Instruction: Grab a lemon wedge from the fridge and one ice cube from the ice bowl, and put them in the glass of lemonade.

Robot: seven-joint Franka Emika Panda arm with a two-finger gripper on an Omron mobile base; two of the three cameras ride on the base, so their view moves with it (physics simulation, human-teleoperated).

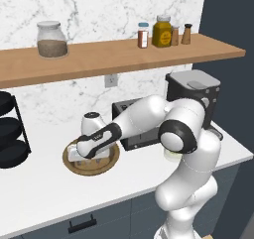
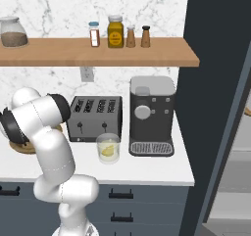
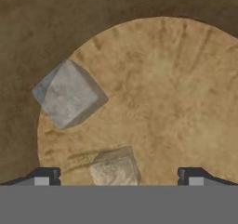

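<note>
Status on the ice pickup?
Claw open, low in ice bowl. One cube between tips, second cube off to the side. Lemon wedge already in glass. Nothing blocking.

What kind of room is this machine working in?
A kitchen, rendered by computer. A toaster and a coffee machine stand on a white counter against a marble wall, spice jars line a wooden shelf, and a glass of lemonade waits in front.
</note>
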